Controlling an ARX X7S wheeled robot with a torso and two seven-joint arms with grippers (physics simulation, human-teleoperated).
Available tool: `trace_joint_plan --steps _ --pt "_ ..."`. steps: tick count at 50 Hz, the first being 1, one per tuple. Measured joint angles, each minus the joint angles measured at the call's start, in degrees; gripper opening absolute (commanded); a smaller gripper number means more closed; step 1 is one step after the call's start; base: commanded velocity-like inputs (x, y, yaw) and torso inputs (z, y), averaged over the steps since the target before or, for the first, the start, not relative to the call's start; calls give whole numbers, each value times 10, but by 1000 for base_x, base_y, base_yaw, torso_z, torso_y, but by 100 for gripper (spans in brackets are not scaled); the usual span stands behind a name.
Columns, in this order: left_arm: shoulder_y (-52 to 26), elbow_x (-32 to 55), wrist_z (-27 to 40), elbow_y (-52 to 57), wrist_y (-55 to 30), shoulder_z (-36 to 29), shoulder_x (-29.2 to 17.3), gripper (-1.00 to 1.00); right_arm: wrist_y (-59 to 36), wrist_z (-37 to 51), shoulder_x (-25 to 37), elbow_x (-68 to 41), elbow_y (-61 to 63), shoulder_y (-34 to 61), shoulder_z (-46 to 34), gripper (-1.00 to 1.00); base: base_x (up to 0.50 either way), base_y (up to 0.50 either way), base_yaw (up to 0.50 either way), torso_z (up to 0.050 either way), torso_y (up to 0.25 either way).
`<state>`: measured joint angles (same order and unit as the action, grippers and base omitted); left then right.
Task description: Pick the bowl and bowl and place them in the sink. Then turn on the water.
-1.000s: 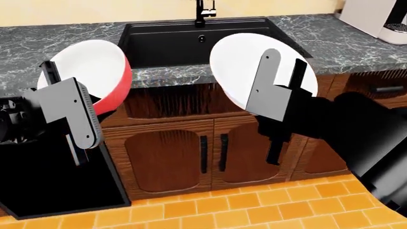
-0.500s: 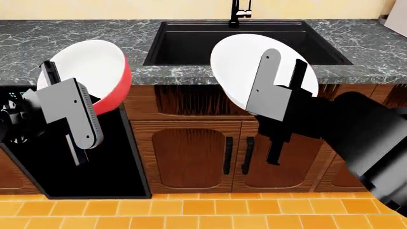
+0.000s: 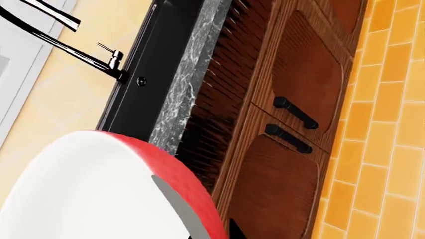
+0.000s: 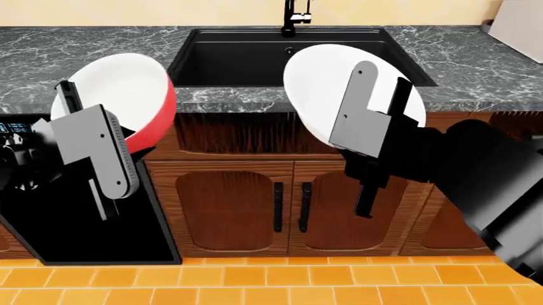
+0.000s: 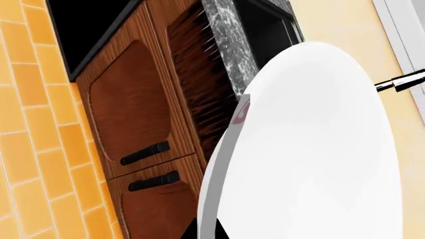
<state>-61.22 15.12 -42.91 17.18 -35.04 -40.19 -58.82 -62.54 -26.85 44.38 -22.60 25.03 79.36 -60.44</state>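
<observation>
Both my grippers are full, and each one is clamped on the edge of a bowl. My left gripper (image 4: 85, 136) pinches the rim of the red bowl (image 4: 127, 95), which is red outside and white inside. It sits just above that gripper, tipped so its white inside faces me. My right gripper (image 4: 373, 114) pinches the rim of the white bowl (image 4: 327, 89), and this bowl is also tipped up on its edge, just beside the gripper's flat gray fingers (image 4: 352, 117). Up past both grippers I see the sink (image 4: 229, 60), a deep black box set into the gray stone counter (image 4: 51, 54). Neither bowl is in it; both are held in the air in front of the counter edge, the red one off to the left of the sink and the white one in front of its right half. A black tap (image 4: 295, 14) stands at the far side of the sink. Under my grippers are brown cupboard doors (image 4: 288, 206) with black handles, and lower down is an orange tiled floor (image 4: 271, 279). In my left wrist view the red bowl (image 3: 99, 194) fills the near corner, with the tap (image 3: 79, 52) far off.
</observation>
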Motion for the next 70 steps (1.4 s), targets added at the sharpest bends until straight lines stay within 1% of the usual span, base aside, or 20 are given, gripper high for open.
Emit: trace_joint_plan --steps 14,28,51,70 --pt "0 -2 -1 -3 2 -4 4 -100 0 3 2 -4 0 -6 4 -100 -110 477 0 0 1" --pt "3 1 0 -2 4 -3 3 -100 -1 3 3 -5 3 -5 5 -100 -347 312 0 1 1" --pt "7 -2 4 -5 8 -1 0 -100 0 -2 1 -4 5 1 1 -100 -469 21 0 0 2" --pt "9 -2 5 -6 11 -1 -1 -100 1 -3 1 -2 6 2 -3 -100 -466 -95 0 1 3"
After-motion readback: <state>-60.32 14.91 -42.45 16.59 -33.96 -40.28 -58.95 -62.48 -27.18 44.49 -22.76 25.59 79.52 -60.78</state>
